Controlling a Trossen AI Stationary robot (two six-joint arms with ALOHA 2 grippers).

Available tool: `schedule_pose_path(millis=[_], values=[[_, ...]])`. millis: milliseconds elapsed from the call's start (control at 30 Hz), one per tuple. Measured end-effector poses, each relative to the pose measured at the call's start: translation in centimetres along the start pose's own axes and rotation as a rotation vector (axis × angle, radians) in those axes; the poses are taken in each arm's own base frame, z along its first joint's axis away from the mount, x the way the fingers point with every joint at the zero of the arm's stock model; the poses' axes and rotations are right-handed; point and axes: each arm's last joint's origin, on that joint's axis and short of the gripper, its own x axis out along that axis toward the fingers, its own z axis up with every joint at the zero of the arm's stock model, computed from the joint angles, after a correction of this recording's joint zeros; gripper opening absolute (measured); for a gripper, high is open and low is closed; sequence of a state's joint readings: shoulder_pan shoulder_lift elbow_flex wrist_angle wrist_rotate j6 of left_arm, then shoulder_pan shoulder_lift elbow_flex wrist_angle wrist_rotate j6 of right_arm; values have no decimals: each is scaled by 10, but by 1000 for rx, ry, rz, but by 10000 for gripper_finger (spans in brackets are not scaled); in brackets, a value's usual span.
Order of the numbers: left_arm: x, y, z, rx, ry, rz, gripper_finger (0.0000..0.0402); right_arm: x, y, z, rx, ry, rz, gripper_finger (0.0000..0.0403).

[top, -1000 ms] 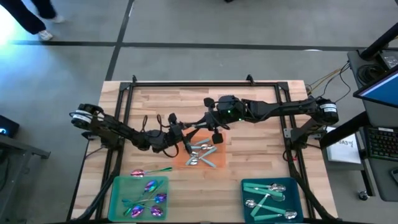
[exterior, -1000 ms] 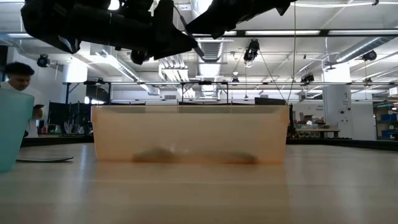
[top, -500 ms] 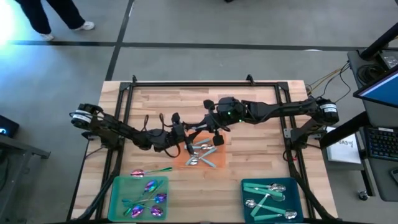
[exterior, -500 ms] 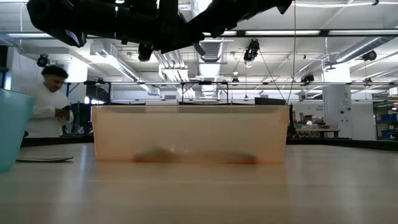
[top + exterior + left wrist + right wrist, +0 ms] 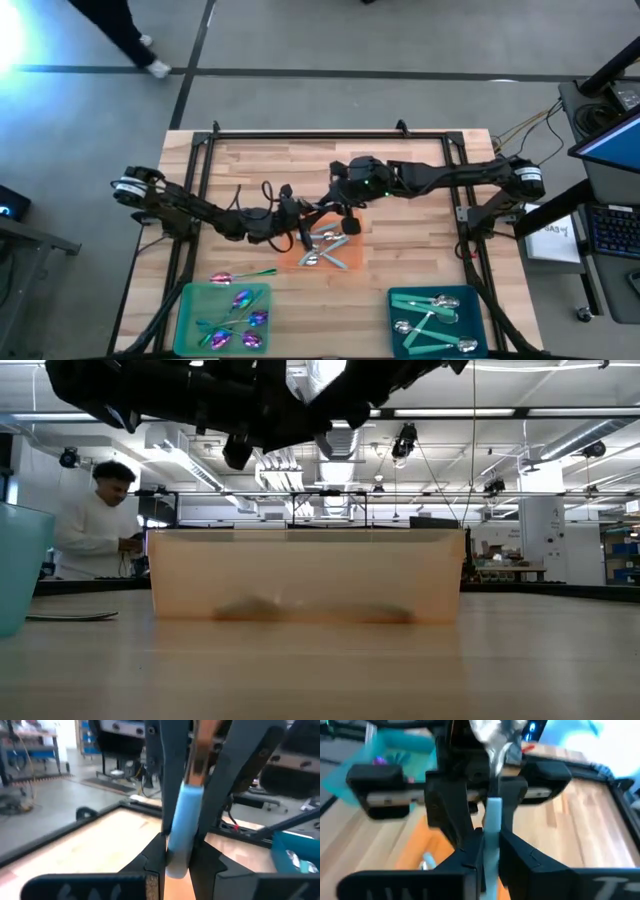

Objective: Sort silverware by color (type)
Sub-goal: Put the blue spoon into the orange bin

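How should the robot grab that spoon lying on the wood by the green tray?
By the middle of its thin green handle, coming straight down from above. The spoon lies flat on the table, and its rounded bowl would probably slip.

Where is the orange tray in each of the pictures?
High view: orange tray mid-table, under both arms.
Low view: wide see-through orange wall across the middle.
Left wrist view: cannot tell; only an orange sliver between the dark fingers.
Right wrist view: orange patch beside the near fingers.
Shared landmark: the wooden table.
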State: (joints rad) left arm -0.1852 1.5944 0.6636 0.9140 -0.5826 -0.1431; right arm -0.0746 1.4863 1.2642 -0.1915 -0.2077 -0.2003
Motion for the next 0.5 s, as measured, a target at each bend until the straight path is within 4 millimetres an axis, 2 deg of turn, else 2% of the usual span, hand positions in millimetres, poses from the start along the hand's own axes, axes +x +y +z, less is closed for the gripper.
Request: schedule_pose_path(millis=[267, 500], values=[[-3, -2, -14, -108, 156, -98, 38, -23, 2, 9, 120, 247, 32, 120], [1, -10, -22, -160, 537, -172, 38, -40, 4, 14, 272, 394, 6, 132]])
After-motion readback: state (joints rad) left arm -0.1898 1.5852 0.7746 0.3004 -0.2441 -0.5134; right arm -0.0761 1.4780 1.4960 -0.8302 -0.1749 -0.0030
